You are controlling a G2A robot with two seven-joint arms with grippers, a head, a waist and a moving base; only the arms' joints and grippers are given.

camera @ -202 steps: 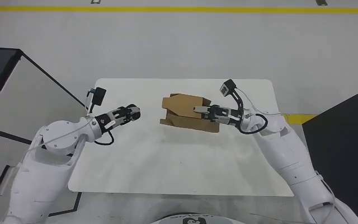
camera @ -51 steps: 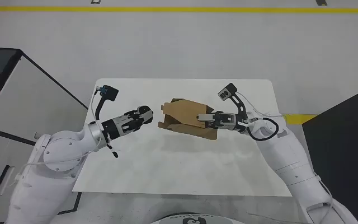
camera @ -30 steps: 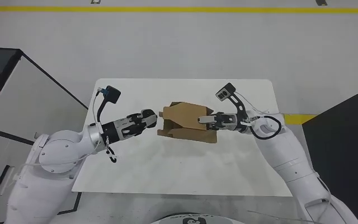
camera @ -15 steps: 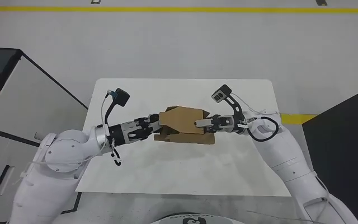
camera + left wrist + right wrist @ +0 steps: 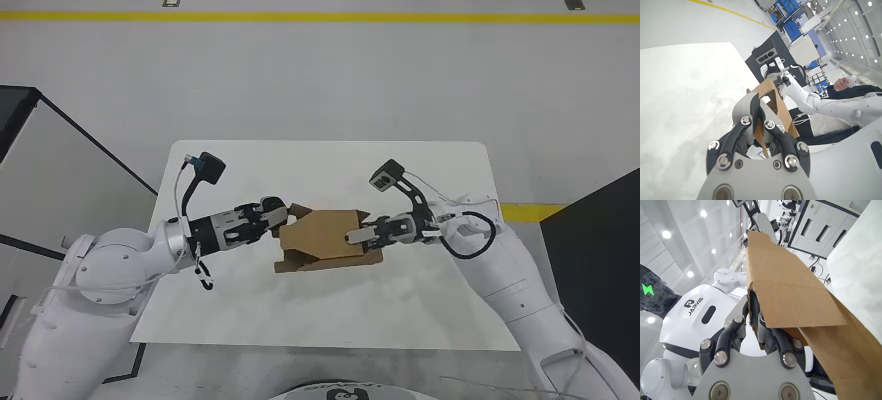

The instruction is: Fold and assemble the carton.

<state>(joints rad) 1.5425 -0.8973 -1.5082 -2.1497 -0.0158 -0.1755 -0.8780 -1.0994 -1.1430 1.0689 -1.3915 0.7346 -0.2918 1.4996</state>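
Left arm (image 5: 215, 228) has reached in, both jaws clamping the carton (image 5: 325, 238).

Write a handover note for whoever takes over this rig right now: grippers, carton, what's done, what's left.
Left gripper: shut on a flap of the carton, at the end nearer that arm.
Right gripper: shut on the carton's edge at the opposite end.
Carton: held between both arms over the white table, tilted and partly flattened; I cannot tell whether it touches the table.
Done: both ends gripped.
Left: open the carton out square, then fold and tuck its flaps.
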